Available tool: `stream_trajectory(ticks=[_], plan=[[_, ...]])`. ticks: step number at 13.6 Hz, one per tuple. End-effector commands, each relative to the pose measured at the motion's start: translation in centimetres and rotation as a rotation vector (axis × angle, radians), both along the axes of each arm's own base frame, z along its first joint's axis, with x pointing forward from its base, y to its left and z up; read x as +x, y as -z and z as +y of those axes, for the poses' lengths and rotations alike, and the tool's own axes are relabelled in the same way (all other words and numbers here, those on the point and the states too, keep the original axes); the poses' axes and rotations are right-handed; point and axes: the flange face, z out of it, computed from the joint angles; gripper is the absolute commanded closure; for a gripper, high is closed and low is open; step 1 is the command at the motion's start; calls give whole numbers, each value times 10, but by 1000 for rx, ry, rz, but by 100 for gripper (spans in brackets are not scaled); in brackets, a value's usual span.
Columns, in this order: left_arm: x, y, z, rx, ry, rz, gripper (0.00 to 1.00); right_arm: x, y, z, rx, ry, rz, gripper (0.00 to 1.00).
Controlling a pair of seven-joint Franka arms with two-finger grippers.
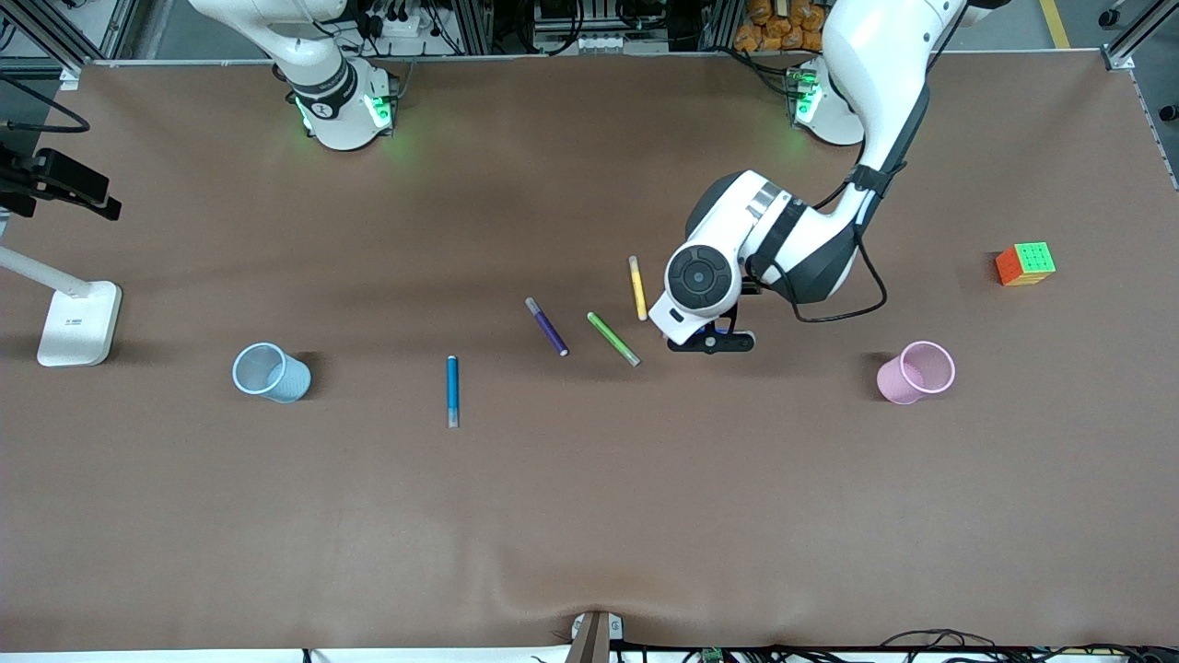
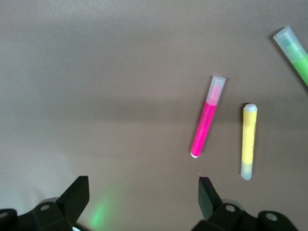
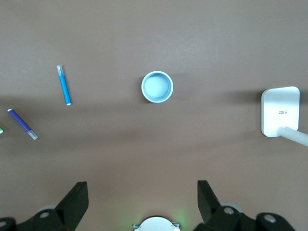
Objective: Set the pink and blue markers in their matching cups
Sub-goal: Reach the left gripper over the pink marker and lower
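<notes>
Lamp base (image 1: 78, 322): white, at the right arm's end of the counter (image 1: 589, 516); it also shows in the right wrist view.
Blue cup (image 1: 271, 372): upright on the counter toward the right arm's end, mouth open, nothing in it; well apart from the blue marker.
Right hand (image 3: 142, 199): at the left edge of the front view; its wrist camera shows it high over the counter, above the blue cup and the blue marker, fingers spread wide, holding nothing. This arm waits.
Blue marker (image 1: 452, 390): lies flat on the counter between the blue cup and the purple marker, its pale end pointing toward the front camera.
Purple marker (image 1: 547, 327): flat, slanted, just beside the green marker.
Green marker (image 1: 613, 339): flat, slanted, between the purple marker and the left hand.
Yellow marker (image 1: 637, 287): flat, near the green marker, farther from the front camera than it.
Pink marker (image 2: 207, 118): hidden under the left arm in the front view; in the left wrist view it lies flat on the counter just beside the yellow marker, not touching it.
Left hand (image 2: 144, 192): low over the pink marker, fingers spread, gripping nothing.
Pink cup (image 1: 916, 372): upright toward the left arm's end, empty as far as can be seen.
Puzzle cube (image 1: 1025, 263): coloured, on the counter, farther from the front camera than the pink cup.
</notes>
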Motion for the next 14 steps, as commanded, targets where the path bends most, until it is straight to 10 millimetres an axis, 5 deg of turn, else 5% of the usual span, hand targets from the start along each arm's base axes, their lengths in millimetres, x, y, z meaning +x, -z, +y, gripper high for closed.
stream_trajectory(ticks=[1, 8, 11, 14], plan=[[3, 16, -11, 1, -35, 18, 0, -4, -3, 2, -6, 2, -4, 0], [7, 43, -31, 10, -46, 29, 1, 9, 6, 15, -6, -23, -35, 0], [5, 48, -32, 23, -71, 30, 4, 44, 40, 34, 1, -56, -68, 0], [3, 55, -32, 29, -67, 40, 11, 67, 77, 33, 22, -72, -34, 0]])
